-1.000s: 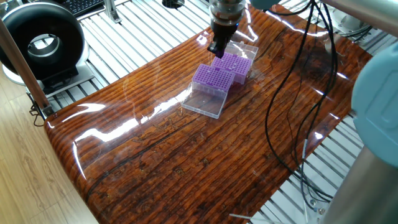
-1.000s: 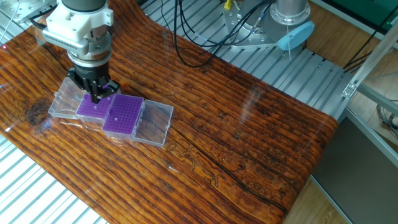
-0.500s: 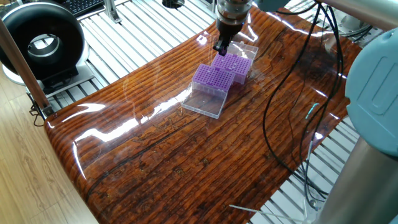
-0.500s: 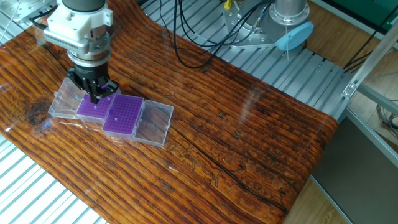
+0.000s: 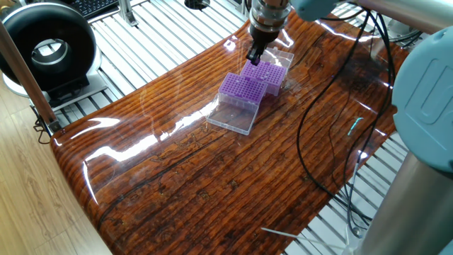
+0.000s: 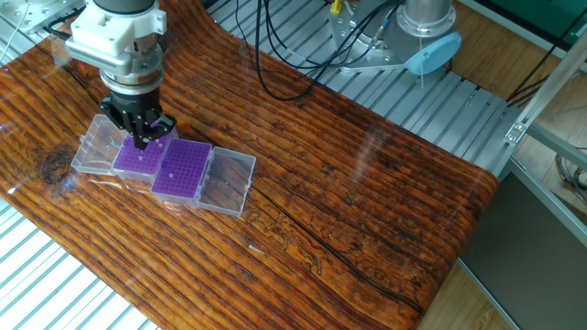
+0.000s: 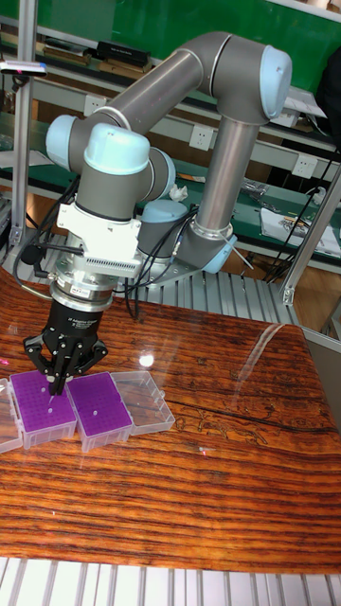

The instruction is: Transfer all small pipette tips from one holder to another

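Two black fingers of the gripper (image 7: 59, 382) hang pinched close together, tips just above the purple rack (image 7: 40, 397) they work over; a tiny pale speck sits at the tips, but whether they grasp a pipette tip is too small to tell. Against the pictures from a second ago, the gripper (image 5: 255, 52) has sunk a little toward that rack (image 5: 267, 72) in one fixed view, and the arm's elbow has swung farther in at 3 o'clock. That descent suggests a tip still to be drawn out, or one missed, with the carry to the neighbouring rack next.

In the other fixed view the gripper (image 6: 139, 136) stands over the rack (image 6: 138, 158) nearest the table's 9 o'clock edge, its clear lid (image 6: 94, 148) lying open beyond it. The second rack (image 6: 182, 169) touches it at 4 o'clock, one pale dot showing near its middle, its own lid (image 6: 227, 181) folded out the other way. Both boxes sit on the glossy wood-grain table (image 6: 367, 202). Judging by one dot, the transfer looks well along.
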Tool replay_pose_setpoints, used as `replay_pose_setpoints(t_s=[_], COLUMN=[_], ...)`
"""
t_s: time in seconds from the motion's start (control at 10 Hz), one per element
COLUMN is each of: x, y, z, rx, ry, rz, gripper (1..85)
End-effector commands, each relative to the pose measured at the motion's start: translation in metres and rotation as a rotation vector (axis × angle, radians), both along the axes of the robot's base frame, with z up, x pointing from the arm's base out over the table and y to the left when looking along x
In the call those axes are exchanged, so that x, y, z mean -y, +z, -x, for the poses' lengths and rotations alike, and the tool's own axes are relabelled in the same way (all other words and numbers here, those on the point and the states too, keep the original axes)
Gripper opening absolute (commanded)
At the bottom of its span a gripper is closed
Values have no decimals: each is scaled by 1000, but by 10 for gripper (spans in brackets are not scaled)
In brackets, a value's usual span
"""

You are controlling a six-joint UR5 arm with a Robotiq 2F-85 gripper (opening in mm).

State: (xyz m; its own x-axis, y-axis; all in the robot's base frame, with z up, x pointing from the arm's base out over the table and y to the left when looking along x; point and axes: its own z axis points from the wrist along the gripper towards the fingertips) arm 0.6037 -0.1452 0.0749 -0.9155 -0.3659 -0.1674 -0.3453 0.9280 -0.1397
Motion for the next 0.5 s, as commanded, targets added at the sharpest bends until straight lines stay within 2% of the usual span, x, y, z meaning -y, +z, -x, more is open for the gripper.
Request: replay_pose_setpoints(t_s=[0.0,0.3,0.4], x=[-1,1,-2], y=[0,-1,-2], z=[1,0,3], rx=[7,16,4], ry=[7,18,8], rz=[-20,-22,-43], gripper=[13,13,13])
